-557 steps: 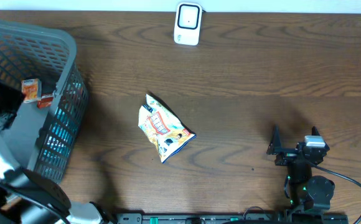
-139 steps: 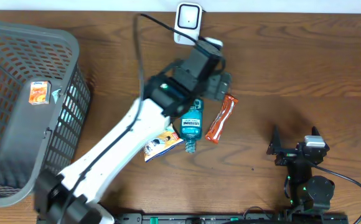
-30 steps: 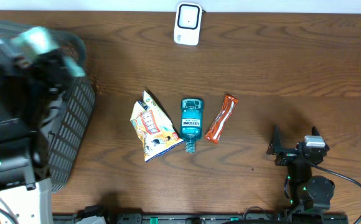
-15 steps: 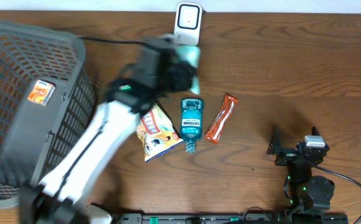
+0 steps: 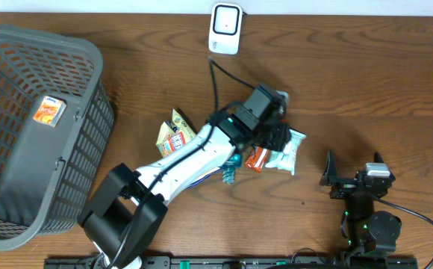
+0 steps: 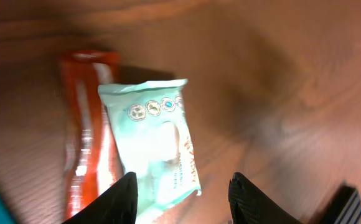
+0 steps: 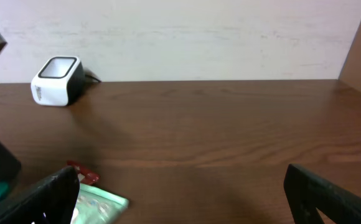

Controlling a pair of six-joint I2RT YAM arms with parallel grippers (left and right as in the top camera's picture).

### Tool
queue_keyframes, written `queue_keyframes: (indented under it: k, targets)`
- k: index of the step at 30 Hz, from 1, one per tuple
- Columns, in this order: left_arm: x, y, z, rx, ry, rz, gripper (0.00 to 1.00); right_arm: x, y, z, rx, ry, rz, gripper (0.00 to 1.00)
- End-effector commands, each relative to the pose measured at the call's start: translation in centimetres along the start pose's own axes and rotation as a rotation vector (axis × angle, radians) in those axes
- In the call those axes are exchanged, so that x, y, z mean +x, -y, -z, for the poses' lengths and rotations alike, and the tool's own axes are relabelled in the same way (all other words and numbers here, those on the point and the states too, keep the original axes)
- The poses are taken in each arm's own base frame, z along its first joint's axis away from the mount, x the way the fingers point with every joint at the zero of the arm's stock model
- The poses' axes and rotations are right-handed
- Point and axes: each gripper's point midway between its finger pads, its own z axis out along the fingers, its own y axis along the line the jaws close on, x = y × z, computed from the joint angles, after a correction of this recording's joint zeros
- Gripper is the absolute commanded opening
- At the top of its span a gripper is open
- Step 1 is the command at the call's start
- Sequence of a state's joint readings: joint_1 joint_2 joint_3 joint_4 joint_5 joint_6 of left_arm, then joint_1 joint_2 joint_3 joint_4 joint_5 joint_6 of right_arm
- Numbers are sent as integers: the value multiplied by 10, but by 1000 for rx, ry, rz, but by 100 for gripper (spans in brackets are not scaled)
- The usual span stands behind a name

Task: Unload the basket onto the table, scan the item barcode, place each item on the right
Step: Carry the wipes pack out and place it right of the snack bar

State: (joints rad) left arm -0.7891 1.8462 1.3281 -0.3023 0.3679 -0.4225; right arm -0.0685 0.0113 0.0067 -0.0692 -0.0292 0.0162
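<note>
My left gripper [image 5: 278, 139] reaches over the row of items and is shut on a mint-green soft pack [image 5: 288, 152]. In the left wrist view the pack [image 6: 155, 143] sticks out from between the black fingers [image 6: 123, 196] and partly overlaps an orange-red bar [image 6: 81, 130] on the table. No barcode shows on its visible face. The white scanner [image 5: 225, 28] stands at the table's far edge, well away from the pack. My right gripper [image 5: 353, 170] rests open near the front right, and its wrist view shows the pack [image 7: 99, 205] low on the left.
A grey mesh basket [image 5: 89, 142] with a small orange box [image 5: 49, 111] stands at the left. A yellow snack bag [image 5: 173, 136] and a blue bottle [image 5: 230, 174] lie under the left arm, beside the orange-red bar [image 5: 257, 158]. The scanner [image 7: 57, 81] backs onto a white wall.
The left arm swung from the basket across to the right of the orange-red bar, carrying the mint-green pack down to the table. The right arm has not moved.
</note>
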Motion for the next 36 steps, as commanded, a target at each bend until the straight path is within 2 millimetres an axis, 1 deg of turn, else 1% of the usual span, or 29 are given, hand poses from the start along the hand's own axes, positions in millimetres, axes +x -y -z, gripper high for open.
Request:
queue_keyframes:
  k: [1,4,9,13,17,19,20,21,23,24,26,29,31,33,36]
  targets:
    - [11,7,-11,9,-33,-94,48,0,-1,0,-3,0,-13,99]
    - [13,4,-15,-20,-30,-100,48,0,-1,0,-4,0,-13,99]
    - [10,-9,-18,-87,-12,-97,48,0,-1,0,-3,0,-13,99]
    - [14,-21,-18,-144,-19,-91,48,0,-1,0,-3,0,-13,99]
    - [23,-47,-15,-272,-32,-82,48,0,-1,0,-3,0,-13,99]
    - [30,-63,-12,-348,-45,-80,49,0,-1,0,-3,0,-13,99]
    - [35,-71,-11,-382,-56,-79,52,0,-1,0,-3,0,-13,99]
    - [40,-78,-9,-413,-68,-78,52,0,-1,0,-4,0,-13,99]
    - [45,-87,-5,-466,-88,-79,53,0,-1,0,-3,0,-13,99]
    - [47,-92,-2,-493,-92,-81,54,0,-1,0,-3,0,-13,99]
    - [45,-97,5,-532,-86,-85,63,0,-1,0,-3,0,-13,99]
    - [37,-101,20,-577,-50,-88,73,0,-1,0,-3,0,-13,99]
    - [26,-100,35,-593,-12,-84,79,0,-1,0,-3,0,-13,99]
    - [13,-98,54,-604,35,-77,81,0,-1,0,-3,0,-13,99]
    - [-12,-93,91,-591,130,-71,86,0,-1,0,-4,0,-13,99]
